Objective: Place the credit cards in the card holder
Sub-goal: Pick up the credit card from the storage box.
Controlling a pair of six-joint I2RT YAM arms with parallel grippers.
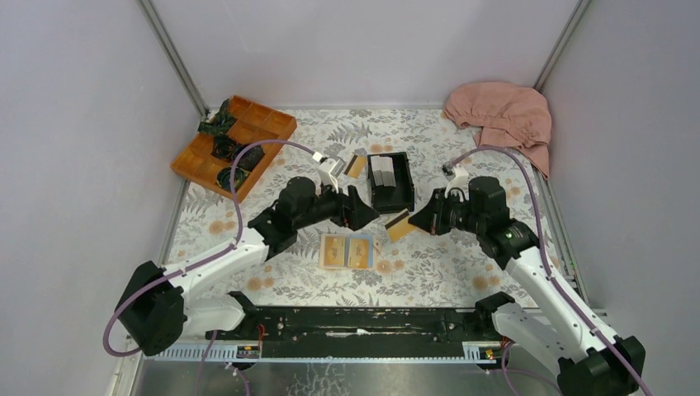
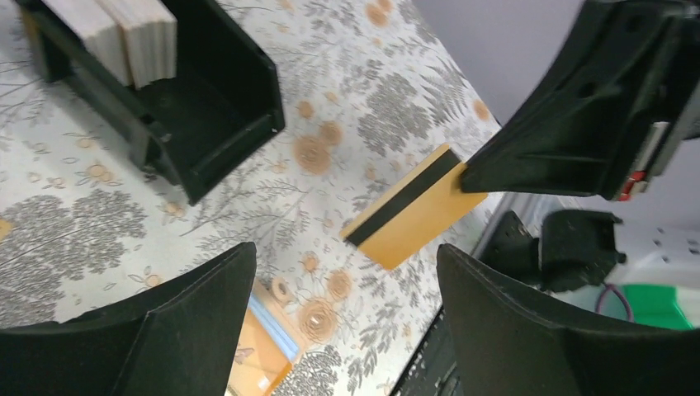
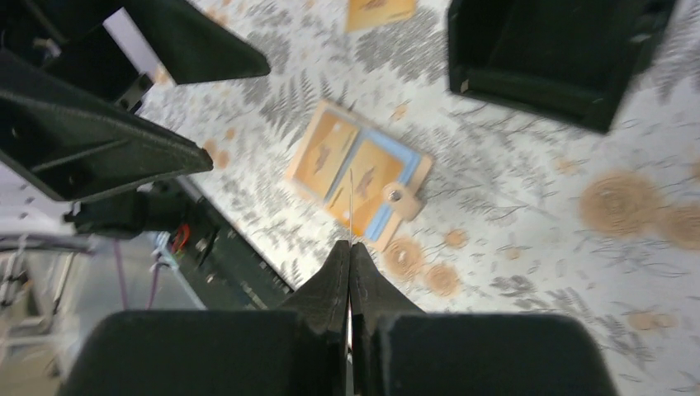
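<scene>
Orange-gold card (image 2: 413,216) nipped by closed right fingers (image 3: 330,289), its gripped corner hidden, left fingers (image 2: 182,330) wide apart, empty

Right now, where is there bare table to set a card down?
Bare: right of the card holder; far strip between orange tray and pink cloth. Crowded: between black box and card holder, where left pincer faces right pincer holding a credit card.

Smooth orange card (image 2: 417,216), matt black stripe; black plastic box (image 2: 231,82) looks matt; floral-print cloth covers the tabletop (image 2: 388,91).
</scene>
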